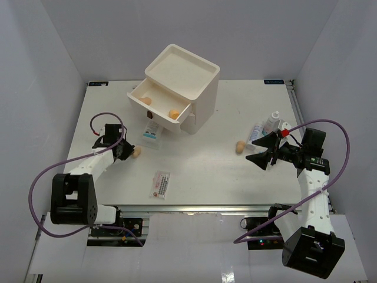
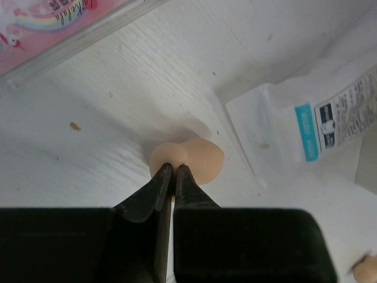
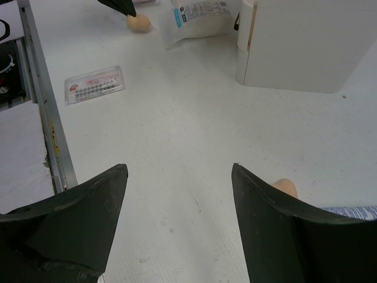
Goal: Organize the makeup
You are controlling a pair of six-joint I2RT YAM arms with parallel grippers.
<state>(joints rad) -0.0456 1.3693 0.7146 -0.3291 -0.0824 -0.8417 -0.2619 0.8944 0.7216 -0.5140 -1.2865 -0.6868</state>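
Note:
My left gripper (image 2: 174, 168) is shut on the near edge of a tan egg-shaped sponge (image 2: 197, 156) that rests on the white table; from above the same gripper (image 1: 131, 152) and sponge (image 1: 136, 152) sit at the left. A blue-print sachet (image 2: 330, 121) lies just beyond it. My right gripper (image 3: 179, 171) hangs open over bare table, nothing between its fingers, with another sponge (image 3: 285, 187) peeking out behind its right finger. From overhead that sponge (image 1: 240, 147) lies left of the right gripper (image 1: 259, 150). A white-blue tube (image 1: 257, 132) and small white bottle (image 1: 272, 121) are close behind it.
The cream drawer box (image 1: 182, 76) stands at the back with its top drawer (image 1: 136, 95) pulled out, two sponges (image 1: 174, 113) inside. A pink-print sachet (image 1: 160, 184) lies near the front edge. A metal rail (image 3: 41, 106) runs along the table's near side.

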